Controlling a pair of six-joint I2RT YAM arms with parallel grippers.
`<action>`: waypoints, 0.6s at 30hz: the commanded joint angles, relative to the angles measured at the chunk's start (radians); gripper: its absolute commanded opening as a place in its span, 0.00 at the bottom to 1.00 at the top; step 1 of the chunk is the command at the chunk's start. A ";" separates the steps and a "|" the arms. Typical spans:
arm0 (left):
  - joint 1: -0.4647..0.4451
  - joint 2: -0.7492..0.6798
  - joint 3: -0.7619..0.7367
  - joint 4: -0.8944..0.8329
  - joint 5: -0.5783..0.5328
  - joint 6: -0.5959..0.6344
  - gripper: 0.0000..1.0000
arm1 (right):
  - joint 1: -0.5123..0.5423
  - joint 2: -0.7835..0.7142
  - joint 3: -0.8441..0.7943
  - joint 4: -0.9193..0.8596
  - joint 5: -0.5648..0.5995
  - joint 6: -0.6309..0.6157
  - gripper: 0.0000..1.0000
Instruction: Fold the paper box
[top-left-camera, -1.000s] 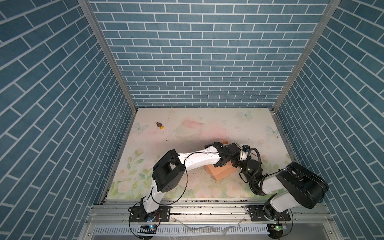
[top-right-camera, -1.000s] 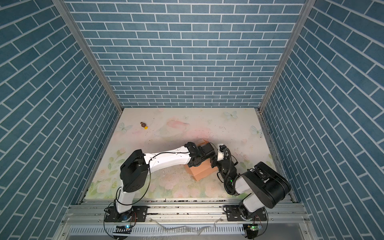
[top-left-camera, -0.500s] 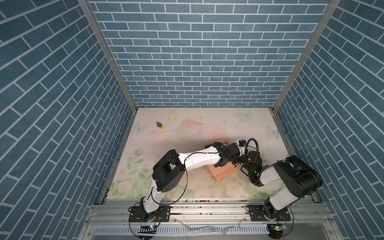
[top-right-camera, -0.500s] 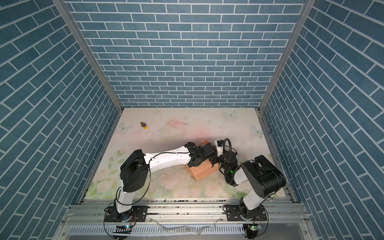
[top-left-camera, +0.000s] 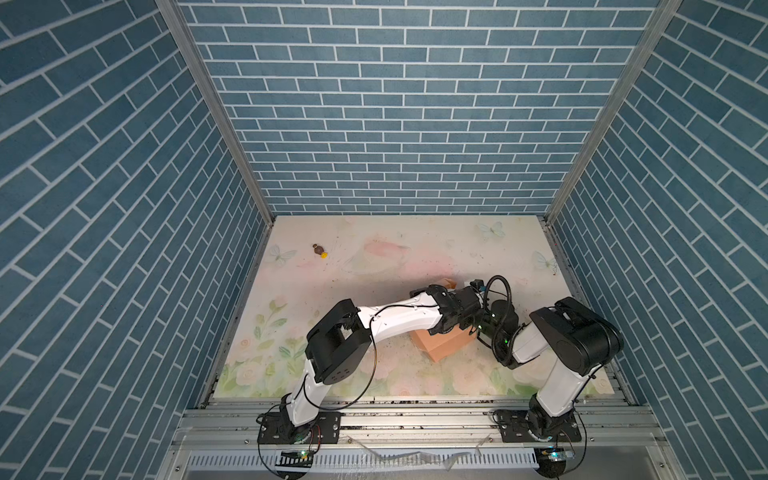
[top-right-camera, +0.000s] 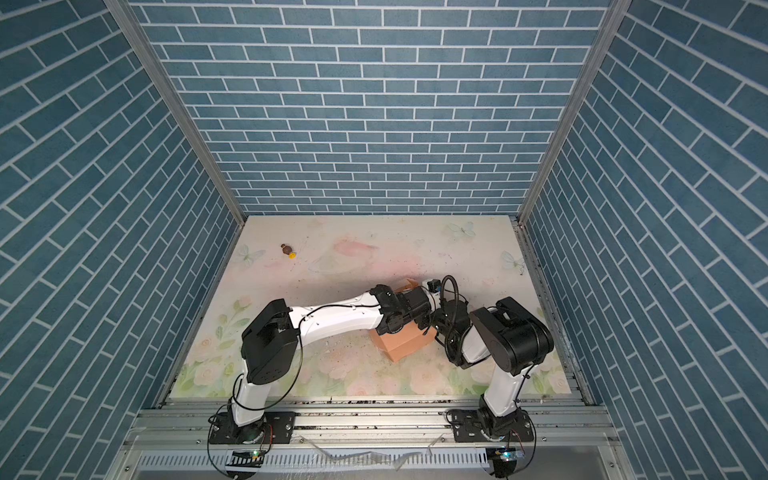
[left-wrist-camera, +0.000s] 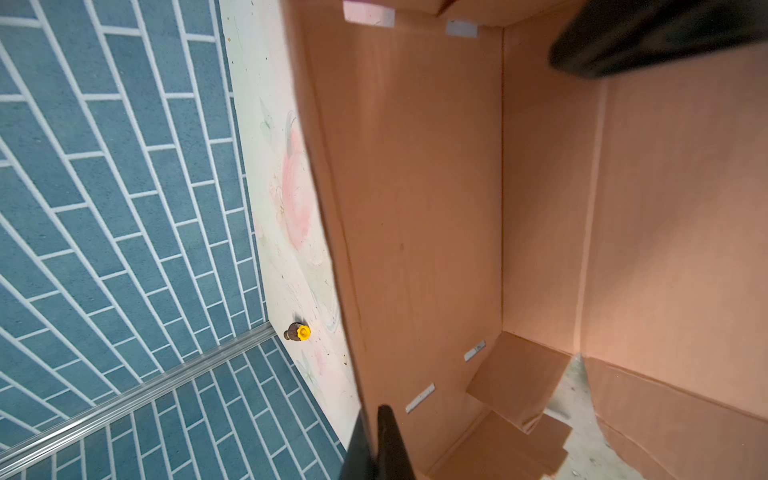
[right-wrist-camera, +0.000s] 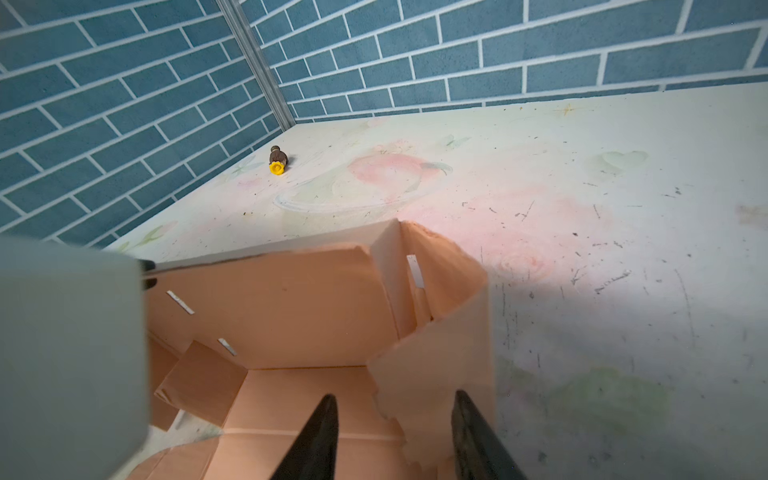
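The paper box (top-left-camera: 442, 348) (top-right-camera: 402, 345) is a peach-orange, partly folded shell standing open on the mat right of centre, with both wrists crowded over it. In the left wrist view my left gripper (left-wrist-camera: 375, 440) is shut on the top edge of one long wall of the box (left-wrist-camera: 415, 187). In the right wrist view my right gripper (right-wrist-camera: 395, 401) is open and straddles a side wall with a ragged edge (right-wrist-camera: 440, 357); one finger is inside the box, the other outside. Loose inner flaps (right-wrist-camera: 203, 382) lie on the box floor.
A tiny brown-and-yellow object (top-left-camera: 320, 250) (top-right-camera: 287, 250) (right-wrist-camera: 277, 161) lies at the back left of the floral mat (top-left-camera: 374, 257). Blue brick walls close in three sides. The left gripper's grey body (right-wrist-camera: 70, 345) blocks part of the right wrist view.
The right arm's elbow has swung up and back toward the box, and its fingers have narrowed somewhat around the side wall. The left arm has held still on its wall.
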 joint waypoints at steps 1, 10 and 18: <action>-0.011 0.037 0.016 -0.019 0.040 0.001 0.06 | 0.013 -0.003 -0.007 0.049 0.094 -0.011 0.38; -0.011 0.033 0.017 -0.021 0.040 0.001 0.06 | 0.074 -0.020 -0.020 0.048 0.248 -0.015 0.17; -0.012 0.022 0.015 -0.021 0.038 0.001 0.06 | 0.108 -0.076 -0.053 0.046 0.309 -0.020 0.01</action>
